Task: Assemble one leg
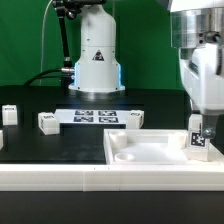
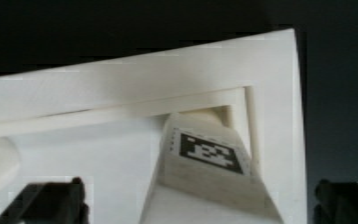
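The gripper (image 1: 199,128) hangs at abt 3 o'clock in the exterior view, over the near corner of the big white square panel (image 1: 150,160), w/ a leg (image 1: 199,142) between its fingers; the leg stands upright, tag face toward the camera, its lower end down in the panel's recessed corner (whether it's fully seated, can't tell). Jaws are wide open, either side of that leg. In the wrist view the same leg (image 2: 204,152) shows as a white block w/ a black-and-white tag, sitting inside the recessed corner of the panel (image 2: 140,90), the raised rim wrapping two sides of it; the dark fingertips (image 2: 48,198) show at either side of the leg, blurred. Rest of the table in the exterior view: the marker board (image 1: 95,116) lies flat at abt 10 o'clock from the panel's far edge, in front of the robot base (image 1: 96,62). Four more loose legs lie on the black table (image 1: 60,140): one (image 1: 47,121) just beside the marker board at its 9 o'clock end, one (image 1: 133,120) at its 3 o'clock end near the panel's far edge, and two (image 1: 9,115) well apart at the exterior view's left edge. A green backdrop (image 1: 30,40) stands behind.
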Motion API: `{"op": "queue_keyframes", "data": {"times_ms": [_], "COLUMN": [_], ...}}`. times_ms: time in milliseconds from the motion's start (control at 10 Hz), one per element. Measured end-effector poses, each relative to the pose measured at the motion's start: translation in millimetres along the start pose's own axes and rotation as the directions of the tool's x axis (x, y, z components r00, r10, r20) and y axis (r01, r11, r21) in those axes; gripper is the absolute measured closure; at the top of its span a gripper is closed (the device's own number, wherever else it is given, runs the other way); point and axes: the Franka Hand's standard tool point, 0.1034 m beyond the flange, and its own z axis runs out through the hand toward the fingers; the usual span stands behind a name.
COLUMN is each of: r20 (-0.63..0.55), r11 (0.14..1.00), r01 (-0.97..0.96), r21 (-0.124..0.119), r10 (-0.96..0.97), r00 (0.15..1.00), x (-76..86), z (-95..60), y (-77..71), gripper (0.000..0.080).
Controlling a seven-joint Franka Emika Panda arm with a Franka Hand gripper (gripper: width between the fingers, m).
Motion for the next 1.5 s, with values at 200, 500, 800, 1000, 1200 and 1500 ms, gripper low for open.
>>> {"op": "queue_keyframes", "data": {"times_ms": [200,500,800,1000,1200,1500], "r20": [0.002,0.008,0.009,-0.001,0.002,0.005], "r11": [0.97,0.873,0.683,0.509,0.396,0.338], "r01": [0.244,0.488,0.73,0.86,0.918,0.94], "r21": [-0.013,-0.02,-0.029,-0.03,-0.033,-0.035], "r10": [-0.244,-0.488,-0.73,-0.861,-0.918,-0.941], "r00": [0.97,0.873,0.684,0.509,0.396,0.338], "x": [-0.8,-0.8,-4.1,-2.2,3.6,5.6], "z": [0.1,0.3,-0.8,-2.1,-2.0,-1.5], "y": [1.4,2.6,2.6,-0.4,-1.2,-0.8], "gripper": [0.0151,0.0151,0.0151,0.0151,0.0151,0.0151]}}
